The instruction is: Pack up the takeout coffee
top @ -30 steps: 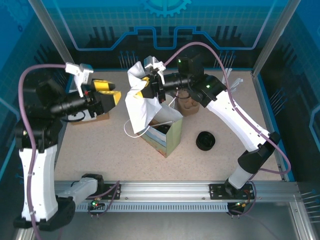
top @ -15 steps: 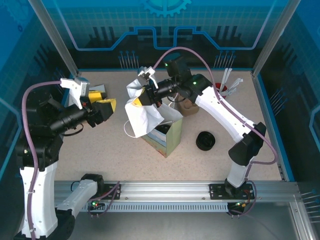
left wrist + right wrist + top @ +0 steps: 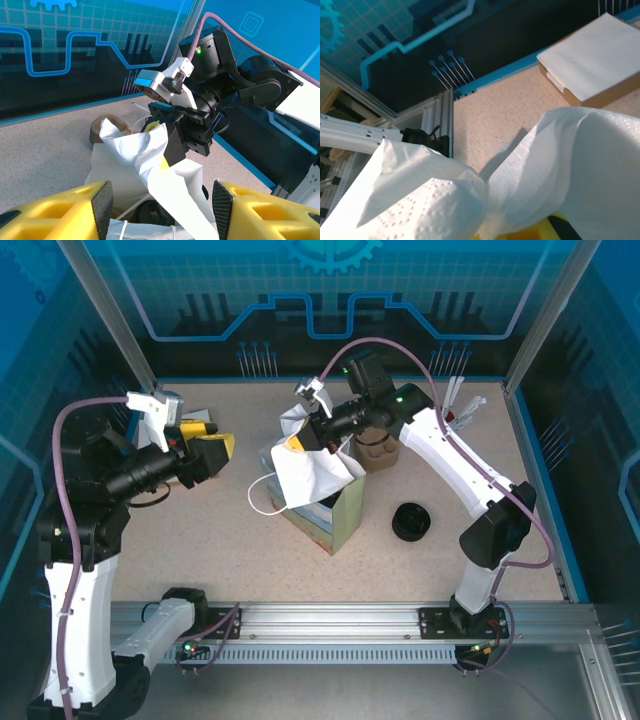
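**Right gripper** [image 3: 304,437]: jaws are closed tight on the upper part of a white napkin [image 3: 305,475]. The yellow fingers [image 3: 150,125] are seen pinching its crumpled top, and the embossed sheet [image 3: 570,165] is spread across the wrist view. The napkin is held above the open mouth of the paper bag [image 3: 347,520], with its lower end draped over the bag's front edge.

**Paper bag:** it stands upright near the middle of the table [image 3: 200,540], and a white loop handle [image 3: 257,495] projects from its left side. A dark rounded form, taken to be the takeout coffee [image 3: 321,502], is seen inside the bag under the napkin. From the left wrist it shows as a dark round top [image 3: 150,215], but its colour and rim cannot be made out.

**Left gripper** [image 3: 222,437]: it is raised to the left of the bag and apart from it. The two yellow fingers [image 3: 60,210] are spread moderately and nothing is held between the pads.

**Surroundings:** a brown cylindrical object [image 3: 378,450] stands just behind the bag. A stack of black round lids [image 3: 410,522] lies to the bag's right. A flat brown-sided stack with a pale top [image 3: 590,65] rests on the table near the back wall.
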`<state>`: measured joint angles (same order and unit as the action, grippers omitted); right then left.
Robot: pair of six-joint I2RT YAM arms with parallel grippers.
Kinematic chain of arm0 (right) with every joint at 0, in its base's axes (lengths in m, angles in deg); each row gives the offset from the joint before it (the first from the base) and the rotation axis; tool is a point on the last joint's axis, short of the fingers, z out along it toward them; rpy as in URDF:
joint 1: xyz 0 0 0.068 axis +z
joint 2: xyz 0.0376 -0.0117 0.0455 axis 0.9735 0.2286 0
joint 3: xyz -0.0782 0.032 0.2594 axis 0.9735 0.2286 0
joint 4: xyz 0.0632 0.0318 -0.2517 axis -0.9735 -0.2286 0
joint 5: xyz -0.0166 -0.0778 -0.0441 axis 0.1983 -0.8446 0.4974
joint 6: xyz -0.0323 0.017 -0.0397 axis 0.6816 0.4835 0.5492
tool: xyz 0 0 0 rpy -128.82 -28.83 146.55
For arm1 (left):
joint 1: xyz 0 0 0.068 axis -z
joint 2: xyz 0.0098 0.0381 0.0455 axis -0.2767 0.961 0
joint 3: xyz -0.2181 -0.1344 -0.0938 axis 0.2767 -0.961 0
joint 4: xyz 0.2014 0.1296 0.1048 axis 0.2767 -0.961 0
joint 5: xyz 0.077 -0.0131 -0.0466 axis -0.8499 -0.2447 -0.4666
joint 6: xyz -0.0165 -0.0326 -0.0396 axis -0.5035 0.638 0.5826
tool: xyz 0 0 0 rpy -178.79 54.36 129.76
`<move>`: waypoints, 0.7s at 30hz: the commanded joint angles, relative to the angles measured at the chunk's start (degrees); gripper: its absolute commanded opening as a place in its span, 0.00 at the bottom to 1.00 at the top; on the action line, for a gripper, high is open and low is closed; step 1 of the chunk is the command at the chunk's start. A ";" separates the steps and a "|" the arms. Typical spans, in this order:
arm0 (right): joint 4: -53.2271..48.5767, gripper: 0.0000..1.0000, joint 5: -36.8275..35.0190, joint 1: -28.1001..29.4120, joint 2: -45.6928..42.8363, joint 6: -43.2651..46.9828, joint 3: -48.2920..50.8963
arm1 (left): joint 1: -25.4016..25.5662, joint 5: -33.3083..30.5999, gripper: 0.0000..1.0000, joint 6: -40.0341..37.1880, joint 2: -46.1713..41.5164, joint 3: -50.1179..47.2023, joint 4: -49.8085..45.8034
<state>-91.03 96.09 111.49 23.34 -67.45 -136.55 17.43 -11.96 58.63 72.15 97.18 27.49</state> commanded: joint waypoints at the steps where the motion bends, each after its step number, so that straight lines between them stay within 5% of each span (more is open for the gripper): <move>1: -4.68 0.07 -5.17 -0.44 -2.28 3.59 0.01 | 0.39 0.29 0.58 0.55 0.41 0.33 0.96; 21: -17.82 0.14 -38.18 9.23 3.45 15.45 -3.64 | 0.39 -0.01 0.58 0.39 1.45 1.00 1.11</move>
<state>-105.04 65.14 119.16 24.52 -54.64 -138.04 17.43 -11.96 58.66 73.66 97.20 27.46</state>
